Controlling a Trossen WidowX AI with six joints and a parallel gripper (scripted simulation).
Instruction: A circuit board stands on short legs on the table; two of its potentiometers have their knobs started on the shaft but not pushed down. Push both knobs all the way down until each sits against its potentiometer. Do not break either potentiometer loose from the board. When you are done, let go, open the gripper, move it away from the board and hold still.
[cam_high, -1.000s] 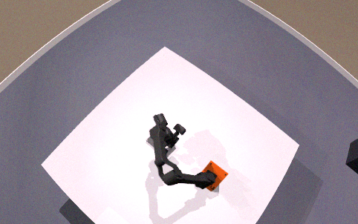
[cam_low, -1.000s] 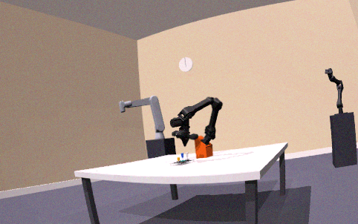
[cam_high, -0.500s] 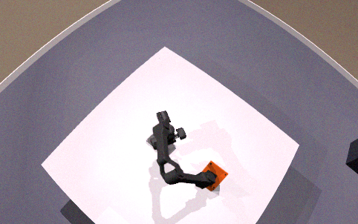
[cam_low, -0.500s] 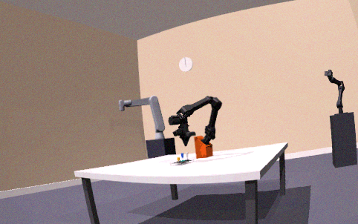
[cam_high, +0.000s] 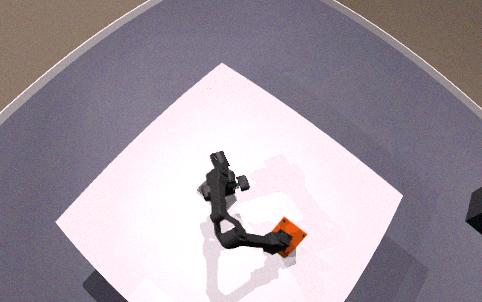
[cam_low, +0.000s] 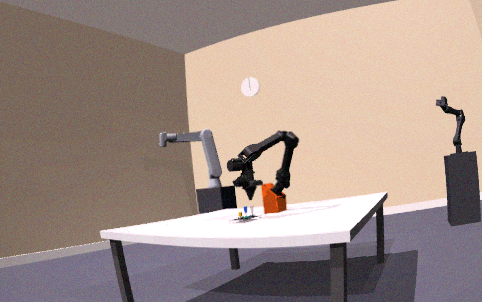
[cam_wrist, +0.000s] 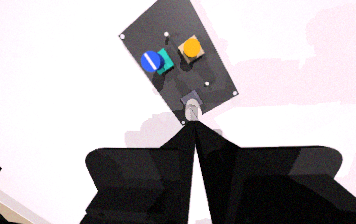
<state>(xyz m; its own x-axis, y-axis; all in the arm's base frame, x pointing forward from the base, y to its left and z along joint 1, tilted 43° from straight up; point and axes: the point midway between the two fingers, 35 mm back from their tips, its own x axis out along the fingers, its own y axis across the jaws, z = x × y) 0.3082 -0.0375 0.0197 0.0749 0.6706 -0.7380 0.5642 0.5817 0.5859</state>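
The dark circuit board (cam_wrist: 175, 17) lies ahead of the fingers in the wrist view. A blue knob (cam_wrist: 150, 61) (cam_low: 245, 209) with a white line stands high over a teal potentiometer (cam_wrist: 166, 62). A pale grey knob (cam_wrist: 192, 109) (cam_low: 252, 209) stands similarly high over a grey-purple potentiometer (cam_wrist: 190, 96). A yellow knob (cam_wrist: 191, 48) (cam_low: 240, 214) sits low on a tan potentiometer (cam_wrist: 200, 55). My gripper (cam_wrist: 194, 125) (cam_low: 251, 199) is shut and empty, pointing down. Its tips are a little above the pale grey knob in the exterior view, with a small gap. The board is largely hidden under the arm in the top view.
The arm's orange base (cam_high: 295, 232) (cam_low: 274, 200) stands on the white table (cam_high: 150, 175) (cam_low: 310, 225) near the board. Small white-topped posts (cam_wrist: 166, 34) (cam_wrist: 207, 83) rise from the board. A grey arm (cam_low: 210, 155) and another black arm (cam_low: 458, 125) stand on pedestals beyond the table.
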